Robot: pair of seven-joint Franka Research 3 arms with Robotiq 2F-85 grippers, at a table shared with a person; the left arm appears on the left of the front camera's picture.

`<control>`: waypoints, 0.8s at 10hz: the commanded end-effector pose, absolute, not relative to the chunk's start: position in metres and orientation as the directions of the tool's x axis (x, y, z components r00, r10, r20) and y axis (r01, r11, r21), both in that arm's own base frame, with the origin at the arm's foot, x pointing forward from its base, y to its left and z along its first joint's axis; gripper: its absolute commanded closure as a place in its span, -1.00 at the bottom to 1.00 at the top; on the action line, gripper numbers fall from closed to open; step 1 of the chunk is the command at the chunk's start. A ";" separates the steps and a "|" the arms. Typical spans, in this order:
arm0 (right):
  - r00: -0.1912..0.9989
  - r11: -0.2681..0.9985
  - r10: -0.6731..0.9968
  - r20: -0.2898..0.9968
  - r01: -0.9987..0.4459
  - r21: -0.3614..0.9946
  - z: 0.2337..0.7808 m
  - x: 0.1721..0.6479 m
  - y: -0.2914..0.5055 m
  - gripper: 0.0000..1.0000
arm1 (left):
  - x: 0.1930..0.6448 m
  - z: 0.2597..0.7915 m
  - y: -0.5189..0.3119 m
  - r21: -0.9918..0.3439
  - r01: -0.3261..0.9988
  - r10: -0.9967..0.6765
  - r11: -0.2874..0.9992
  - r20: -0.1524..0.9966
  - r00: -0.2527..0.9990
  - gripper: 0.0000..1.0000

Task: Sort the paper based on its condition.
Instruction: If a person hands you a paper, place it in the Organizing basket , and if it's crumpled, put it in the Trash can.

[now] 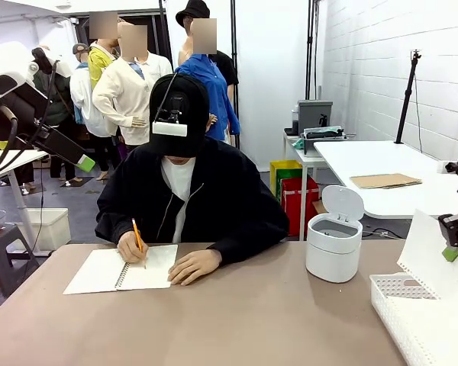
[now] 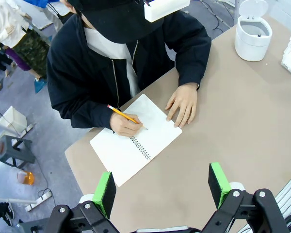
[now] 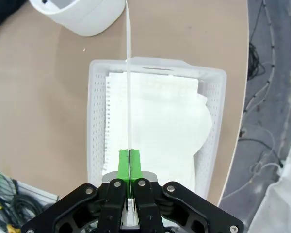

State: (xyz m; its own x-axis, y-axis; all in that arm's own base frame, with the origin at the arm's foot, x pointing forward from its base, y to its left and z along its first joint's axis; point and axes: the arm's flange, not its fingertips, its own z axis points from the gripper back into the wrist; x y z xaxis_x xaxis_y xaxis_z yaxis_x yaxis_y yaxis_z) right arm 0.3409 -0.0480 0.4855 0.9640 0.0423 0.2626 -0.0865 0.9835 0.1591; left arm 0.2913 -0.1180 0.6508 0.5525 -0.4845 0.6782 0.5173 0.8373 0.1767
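My right gripper (image 3: pixel 129 162) is shut on a white sheet of paper (image 3: pixel 128 73), seen edge-on and hanging upright over a white perforated basket (image 3: pixel 97 121). In the basket lie more white sheets of paper (image 3: pixel 160 121), one rumpled at its side. From the front, the right gripper (image 1: pixel 452 252) holds the sheet of paper (image 1: pixel 427 255) above the basket (image 1: pixel 389 293) at the table's right end. My left gripper (image 2: pixel 161 187) is open and empty, high above the table; in the front view the left gripper (image 1: pixel 84 162) hangs at the upper left.
A person across the table writes with a pencil (image 1: pixel 137 236) in an open spiral notebook (image 1: pixel 122 268), the other hand (image 1: pixel 192 267) resting beside it. A white bin (image 1: pixel 334 244) with its lid raised stands right of the person. The brown table (image 1: pixel 252 320) is bare at the middle.
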 end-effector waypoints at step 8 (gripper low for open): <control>0.975 0.978 0.030 0.219 -0.074 0.194 0.461 0.360 -0.023 1.00 | 0.292 0.650 -0.118 0.174 0.517 -0.483 0.838 0.679 0.553 -1.00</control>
State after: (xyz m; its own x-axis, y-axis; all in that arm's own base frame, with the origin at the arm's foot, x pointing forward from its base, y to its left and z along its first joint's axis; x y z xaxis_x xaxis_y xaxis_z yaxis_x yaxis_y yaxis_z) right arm 0.3596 -0.0161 0.4632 0.9764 0.0076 0.2158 -0.0542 0.9759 0.2112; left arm 0.2913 -0.1180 0.6508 0.5525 -0.4845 0.6782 0.5174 0.8373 0.1767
